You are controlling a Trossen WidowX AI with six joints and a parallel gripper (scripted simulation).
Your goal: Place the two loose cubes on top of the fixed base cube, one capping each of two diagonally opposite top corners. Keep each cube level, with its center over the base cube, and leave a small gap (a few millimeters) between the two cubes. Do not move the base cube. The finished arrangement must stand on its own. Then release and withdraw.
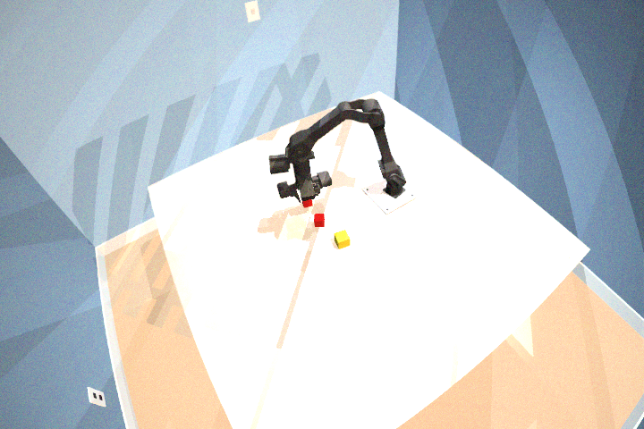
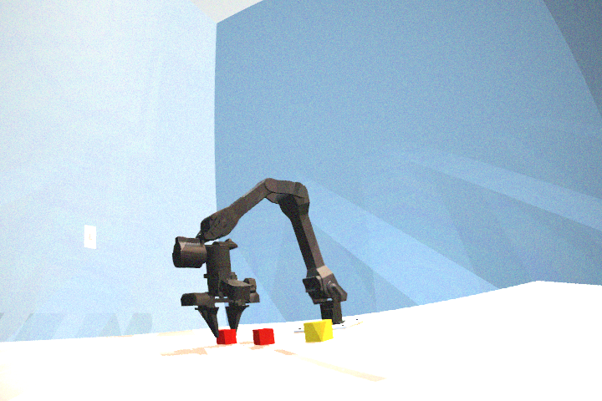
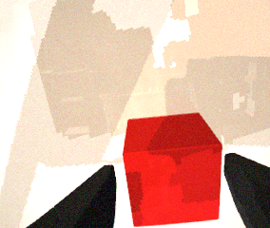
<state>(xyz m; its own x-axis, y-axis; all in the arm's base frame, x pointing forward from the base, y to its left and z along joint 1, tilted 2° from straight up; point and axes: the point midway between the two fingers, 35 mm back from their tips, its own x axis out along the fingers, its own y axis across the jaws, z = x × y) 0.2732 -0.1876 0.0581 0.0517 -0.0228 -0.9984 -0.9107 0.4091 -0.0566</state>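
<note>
From my top view I'm looking steeply down from high up and well back, taking in the whole arm (image 1: 327, 121) (image 2: 249, 203) and most of the bench (image 1: 384, 303) (image 2: 453, 340), whose near corner is running out of the bottom of the picture. My exterior view is sitting low and closer, facing almost level across the bench top to its far edge and the walls, and both are sharing the arm and all three cubes. My wrist view is hanging closest, peering down between the fingertips at one red cube (image 1: 307, 203) (image 2: 227, 337) (image 3: 173, 180).
</note>
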